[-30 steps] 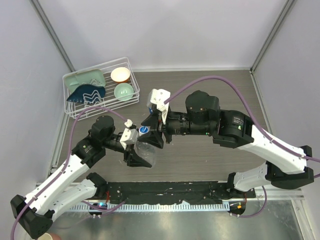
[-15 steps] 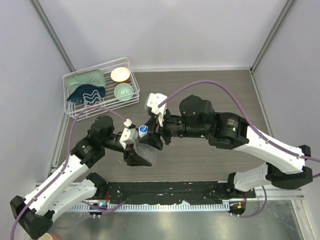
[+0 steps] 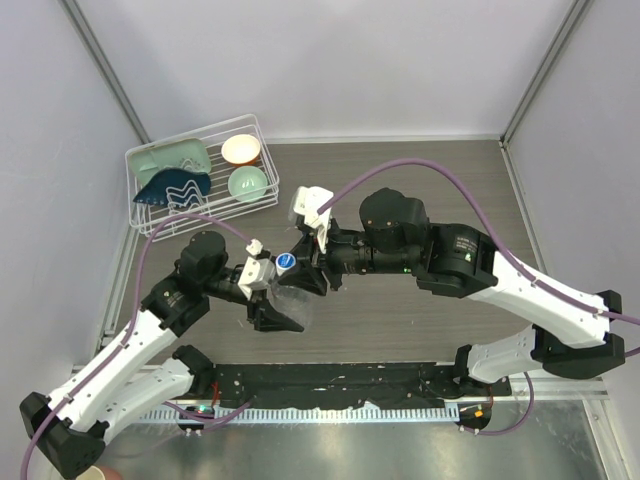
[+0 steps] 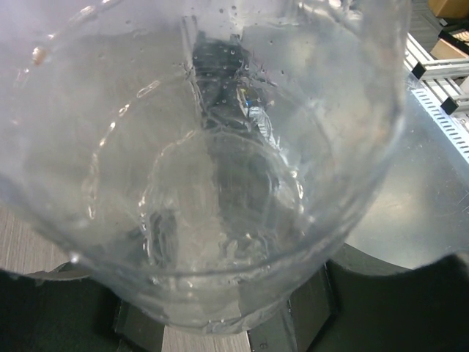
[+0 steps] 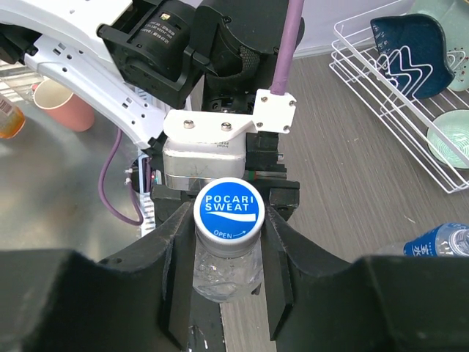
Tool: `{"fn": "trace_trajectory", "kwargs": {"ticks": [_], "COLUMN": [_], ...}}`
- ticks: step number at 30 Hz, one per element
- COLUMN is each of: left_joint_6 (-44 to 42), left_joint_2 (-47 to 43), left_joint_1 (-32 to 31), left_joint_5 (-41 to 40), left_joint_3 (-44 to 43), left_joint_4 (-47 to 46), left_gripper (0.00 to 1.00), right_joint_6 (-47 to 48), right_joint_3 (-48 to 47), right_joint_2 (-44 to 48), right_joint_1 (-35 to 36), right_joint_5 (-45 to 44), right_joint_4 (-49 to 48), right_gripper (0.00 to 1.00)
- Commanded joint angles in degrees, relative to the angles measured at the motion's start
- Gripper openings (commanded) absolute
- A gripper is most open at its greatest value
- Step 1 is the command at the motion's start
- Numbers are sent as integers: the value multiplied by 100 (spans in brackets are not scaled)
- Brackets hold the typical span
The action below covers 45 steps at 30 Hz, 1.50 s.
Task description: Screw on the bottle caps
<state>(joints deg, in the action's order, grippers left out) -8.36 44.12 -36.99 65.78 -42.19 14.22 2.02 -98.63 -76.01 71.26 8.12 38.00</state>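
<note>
plain bottle (image 4: 220, 183) blurred, hides left jaws, labelled bottle (image 5: 440, 242) cut off rt edge, blue cap (image 3: 287, 259) tiny overhead

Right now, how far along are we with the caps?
Done: nothing clearly finished. In hand: left gripper holds the clear bottle, right gripper is closed on the blue-topped cap sitting on its neck; how tight it is, I cannot tell. Left: the blue-labelled bottle beside them, its neck out of view.
</note>
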Motion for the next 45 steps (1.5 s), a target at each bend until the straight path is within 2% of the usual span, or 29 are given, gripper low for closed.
{"fn": "trace_trajectory", "kwargs": {"ticks": [1, 2, 3, 4, 5, 6, 8, 10, 11, 15, 16, 17, 18, 19, 21, 22, 24, 26, 30, 33, 40, 45], "left_joint_6": [-245, -262, -245, -219, -88, -35, -260, -787, -1086, -1527, -1511, -1467, -1119, -950, -660, -571, -509, -307, 106, 115, 80, 80], "left_joint_2": [-96, -122, -149, -184, -280, -333, -474, -719, -825, -1754, -1905, -2072, -2265, -2354, -2312, -2224, -1952, -1644, -1573, -1336, -1116, -1116], "left_joint_1": [8, 8, 8, 8, 8, 8, 8, 8, 8, 8, 8, 8, 8, 8, -1, -10, -36, -54, -71, -71, -54, -45], "left_joint_5": [120, 76, -246, -467, -722, -1064, -1987, -2514, -2665, -3719, -3974, -4638, -5053, -6032, -6873, -7190, -7264, -7298, -8218, -8170, -7835, -7755], "left_joint_3": [-184, -175, -175, -192, -236, -437, -683, -1139, -1272, -1563, -1668, -1730, -1826, -2045, -2414, -2912, -3442, -3952, -4209, -4611, -4886, -4711], "left_joint_4": [-33, -7, 2, 2, 19, 133, 675, 1343, 1991, 2892, 3007, 3043, 3034, 3017, 3138, 3314, 4188, 4527, 4292, 4536, 4704, 4661], "left_gripper": [4, 9, 18, 58, 82, 100, 100, 100, 100, 100, 100, 100, 100, 100, 100, 100, 100, 100, 100, 100, 100, 100], "right_joint_6": [97, 88, 79, 62, 70, 70, 123, 184, 228, 316, 325, 343, 351, 343, 316, 308, 264, 203, -52, -193, -685, -905], "right_joint_3": [-139, -139, -113, -113, -113, -121, -156, -192, -218, -463, -499, -543, -552, -561, -543, -552, -613, -744, -1394, -1940, -2468, -2144], "right_joint_2": [-46, -63, -98, -133, -160, -186, -292, -388, -432, -687, -748, -871, -950, -1099, -1328, -1459, -1978, -2573, -3689, -4376, -5187, -5179], "right_joint_1": [-34, -51, -43, -42, -42, -51, -51, -51, -51, -51, -60, -60, -69, -78, -113, -121, -122, -130, -157, -166, -332, -403], "right_joint_5": [181, 181, 146, 111, 67, -11, -301, -669, -793, -1198, -1234, -1303, -1330, -1348, -1357, -1409, -1690, -1900, -2182, -2358, -2412, -2438], "right_joint_4": [-143, -161, -170, -179, -170, -170, -152, -161, -170, -205, -231, -301, -363, -537, -784, -1055, -1381, -1996, -2753, -3096, -3632, -3773], "right_gripper": [17, 12, 4, 1, 1, 1, 1, 1, 1, 1, 1, 1, 1, 1, 1, 1, 1, 1, 1, 1, 1, 1]}}
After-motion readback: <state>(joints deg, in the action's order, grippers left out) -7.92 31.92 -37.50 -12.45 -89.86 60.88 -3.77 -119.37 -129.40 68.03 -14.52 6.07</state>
